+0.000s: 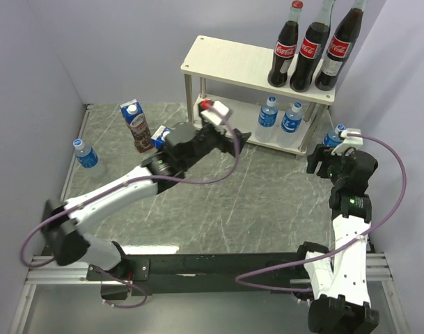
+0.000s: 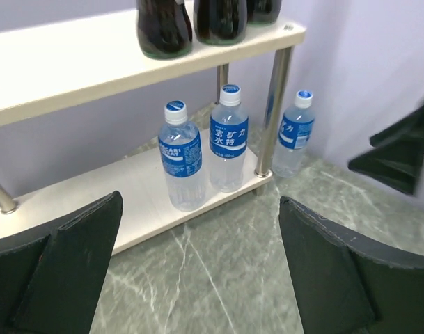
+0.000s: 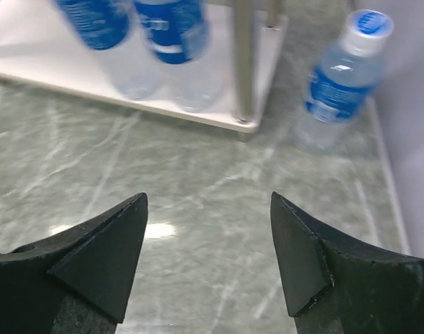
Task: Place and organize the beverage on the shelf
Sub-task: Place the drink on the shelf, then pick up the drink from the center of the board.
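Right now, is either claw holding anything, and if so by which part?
Nothing is held. The left claw is open and empty, facing the shelf; the right claw is open and empty, short of a water bottle on the table.

We find both arms built alike: the left arm (image 1: 121,191) and the right arm (image 1: 347,236) have white links between black joint housings. A purple cable (image 1: 37,233) loops off each one. The left hand (image 2: 201,278) carries matte black, wedge-shaped fingers (image 2: 58,271) at 8 and 4 o'clock of its wrist view, their edges scuffed pale. A white camera block (image 1: 217,110) with a red tip sits on the left wrist.
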You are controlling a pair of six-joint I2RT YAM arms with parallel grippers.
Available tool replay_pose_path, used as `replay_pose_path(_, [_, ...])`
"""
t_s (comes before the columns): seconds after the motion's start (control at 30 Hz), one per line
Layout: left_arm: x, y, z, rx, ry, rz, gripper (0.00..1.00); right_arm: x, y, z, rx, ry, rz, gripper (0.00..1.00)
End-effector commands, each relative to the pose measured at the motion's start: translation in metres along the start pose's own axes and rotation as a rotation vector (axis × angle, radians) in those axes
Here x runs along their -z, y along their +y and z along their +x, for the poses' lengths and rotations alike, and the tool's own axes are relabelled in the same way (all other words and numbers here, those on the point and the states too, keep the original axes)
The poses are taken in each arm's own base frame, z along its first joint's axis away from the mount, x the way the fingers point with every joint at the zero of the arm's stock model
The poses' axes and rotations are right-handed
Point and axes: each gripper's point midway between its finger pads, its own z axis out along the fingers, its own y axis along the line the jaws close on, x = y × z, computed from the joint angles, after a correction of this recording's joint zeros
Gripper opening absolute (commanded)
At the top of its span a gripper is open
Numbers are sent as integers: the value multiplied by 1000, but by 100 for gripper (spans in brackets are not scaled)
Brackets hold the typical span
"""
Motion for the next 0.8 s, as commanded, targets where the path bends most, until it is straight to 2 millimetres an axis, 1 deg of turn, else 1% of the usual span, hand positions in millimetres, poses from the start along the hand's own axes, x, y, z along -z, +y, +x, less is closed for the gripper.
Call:
replay_pose_path(0.0, [40,-4,-6,30,25,31,99,12,-28,-29,44,-62,146,77])
replay_pose_path(0.03, [53,-2,-18,30,6,30,100,15,-34,-30,53,-67,179,77])
replay_pose_path(0.07, [60,-1,-15,30,21,25,99,16,-40,-30,62,-68,210,77])
replay_pose_path(0.1, [69,0,-2,27,66,26,99,18,-49,-31,71,-70,259,77])
replay_pose_path(0.13, [76,0,2,28,84,26,99,17,-54,-29,78,-64,279,77])
replay_pose_path(0.17, [88,2,-7,36,66,18,100,16,-58,-31,100,-68,296,77])
replay_pose_path(0.2, [96,3,7,45,103,17,99,15,-62,-31,112,-63,310,77])
replay_pose_path(0.23, [102,3,9,54,108,16,100,7,-67,-27,117,-39,316,78])
replay_pose_path(0.27, [113,4,2,67,87,15,99,3,-72,-29,139,-37,323,78])
replay_pose_path(0.3, [119,3,14,90,110,13,99,-1,-79,-27,138,-17,337,78])
replay_pose_path(0.33, [124,2,16,106,110,17,99,-12,-85,-27,135,12,323,78])
replay_pose_path(0.37, [132,2,9,128,87,19,99,-17,-90,-29,125,19,320,77])
replay_pose_path(0.4, [137,-2,20,161,103,31,100,-22,-95,-30,114,28,316,76])
replay_pose_path(0.43, [140,-4,19,179,97,40,99,-31,-105,-32,95,46,320,75])
replay_pose_path(0.47, [146,-5,14,197,77,49,100,-36,-106,-37,84,33,306,74])
replay_pose_path(0.5, [149,-7,19,228,82,49,99,-41,-109,-39,79,35,305,74])
replay_pose_path(0.57, [156,-8,13,256,55,59,100,-53,-115,-47,73,23,302,73])
replay_pose_path(0.6, [157,-10,16,276,59,61,99,-58,-117,-47,68,21,304,73])
replay_pose_path(0.67, [160,-8,15,287,50,54,99,-70,-124,-51,59,15,310,70])
replay_pose_path(0.7, [161,-9,17,293,54,57,99,-78,-126,-51,52,21,301,68])
replay_pose_path(0.73, [161,-9,18,293,57,53,99,-81,-126,-50,51,20,296,68])
replay_pose_path(0.77, [161,-8,18,294,59,48,99,-85,-126,-55,58,1,289,67])
